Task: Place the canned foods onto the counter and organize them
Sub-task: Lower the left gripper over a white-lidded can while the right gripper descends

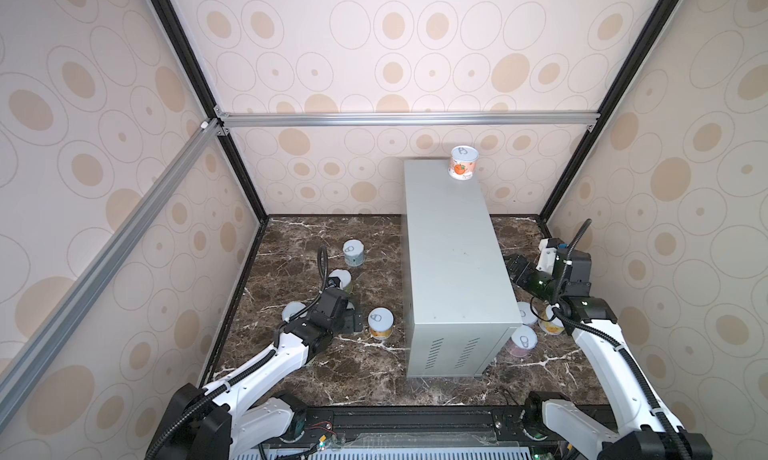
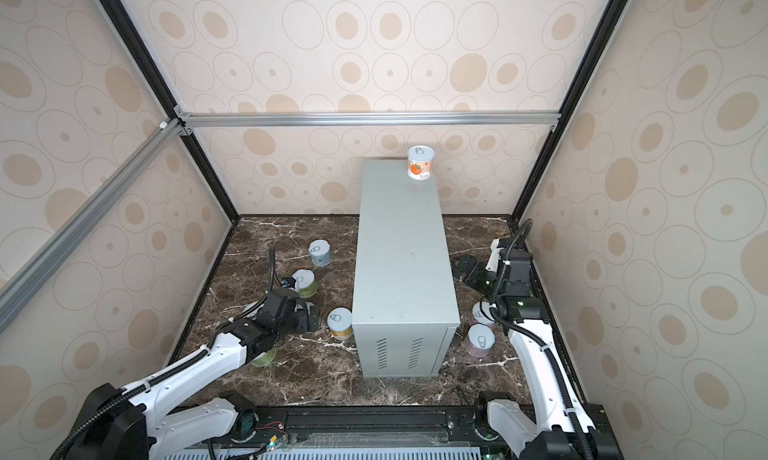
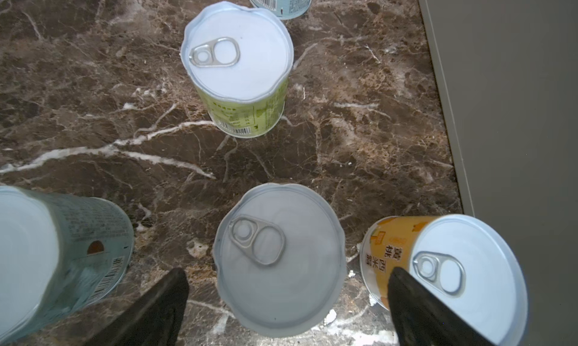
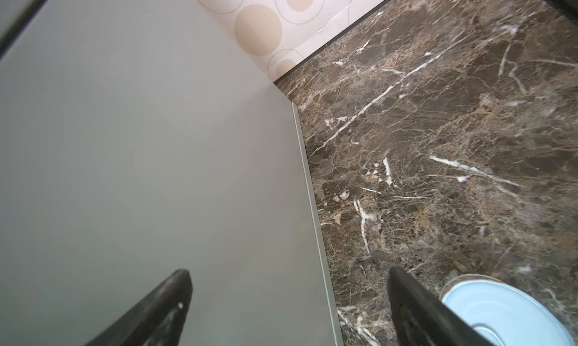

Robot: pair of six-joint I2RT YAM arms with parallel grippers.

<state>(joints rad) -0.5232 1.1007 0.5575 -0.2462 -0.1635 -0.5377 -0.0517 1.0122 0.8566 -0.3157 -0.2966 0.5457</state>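
pink can [image 1: 521, 341]: upright on the marble [image 1: 365, 374], at the counter's near right corner; the right arm partly hides two more cans behind it.
left gripper [image 3: 287, 300]: jaws wide and empty, low over the marble left of the counter.
middle can [image 3: 278, 260]: upright with its axis vertical and lid up, just ahead of the left jaws and centred between them. Its label is out of sight, and the arm covers it in both top views.
yellow can [image 3: 438, 272]: close beside one jaw, which overlaps its lid in the wrist view. I cannot tell whether they touch, and it could get clipped on the way down.
blue can [image 3: 62, 250]: beside the other jaw, cut off at the frame edge.
nearer arm: the left, by my reading.
right gripper [image 1: 513, 266]: jaws wide and empty, beside the counter's right wall.
green can [image 3: 240, 78]: upright, beyond the middle can.
counter [image 1: 453, 250]: its top is bare except at the far right corner.
orange can [image 1: 464, 162]: upright on that corner.
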